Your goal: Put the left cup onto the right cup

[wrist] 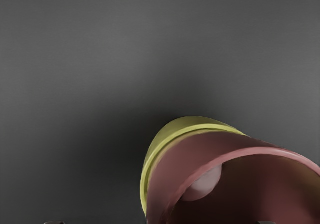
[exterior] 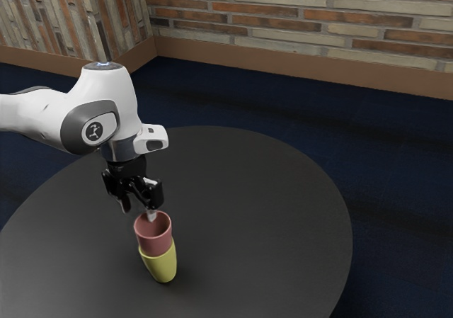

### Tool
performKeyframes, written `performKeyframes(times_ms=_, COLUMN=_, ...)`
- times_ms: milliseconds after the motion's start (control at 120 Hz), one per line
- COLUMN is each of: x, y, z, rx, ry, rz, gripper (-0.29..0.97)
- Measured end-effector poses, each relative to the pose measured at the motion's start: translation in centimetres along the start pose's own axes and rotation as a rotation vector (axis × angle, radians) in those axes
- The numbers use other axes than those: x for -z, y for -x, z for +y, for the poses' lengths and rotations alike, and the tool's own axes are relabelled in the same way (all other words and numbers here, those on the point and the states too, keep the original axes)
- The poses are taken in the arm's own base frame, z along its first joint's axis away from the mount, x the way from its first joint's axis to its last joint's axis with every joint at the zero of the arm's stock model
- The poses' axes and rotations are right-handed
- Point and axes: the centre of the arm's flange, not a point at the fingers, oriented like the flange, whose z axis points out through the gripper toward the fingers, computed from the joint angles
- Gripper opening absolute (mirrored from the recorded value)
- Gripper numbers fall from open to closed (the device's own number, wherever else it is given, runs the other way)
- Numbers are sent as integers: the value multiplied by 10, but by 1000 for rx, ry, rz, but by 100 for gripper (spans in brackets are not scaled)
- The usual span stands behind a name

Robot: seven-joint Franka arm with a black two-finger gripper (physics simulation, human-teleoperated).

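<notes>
Pink tapered cup (exterior: 153, 234) sits nested upright in the yellow-green cup (exterior: 162, 265), lower left of centre in the exterior view, on the round black table (exterior: 269, 212). The black two-finger gripper (exterior: 139, 208) hangs just above, jaws apart, one pale fingertip (exterior: 151, 216) dipping inside the pink rim.

Soft, dim light from above here, a faint sheen across the dark table (exterior: 283, 205), and a soft-edged shadow pooling on it beside the yellow cup (exterior: 161, 265).
</notes>
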Motion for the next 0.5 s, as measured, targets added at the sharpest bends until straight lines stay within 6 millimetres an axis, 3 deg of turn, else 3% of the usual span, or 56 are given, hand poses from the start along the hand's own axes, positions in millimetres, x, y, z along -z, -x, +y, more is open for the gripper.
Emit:
performKeyframes(times_ms=200, x=2, y=-1, z=0, rx=-1, ry=1, rz=4, gripper=61)
performKeyframes(times_ms=500, x=13, y=-5, z=1, rx=-4, ry=5, rz=22, gripper=66)
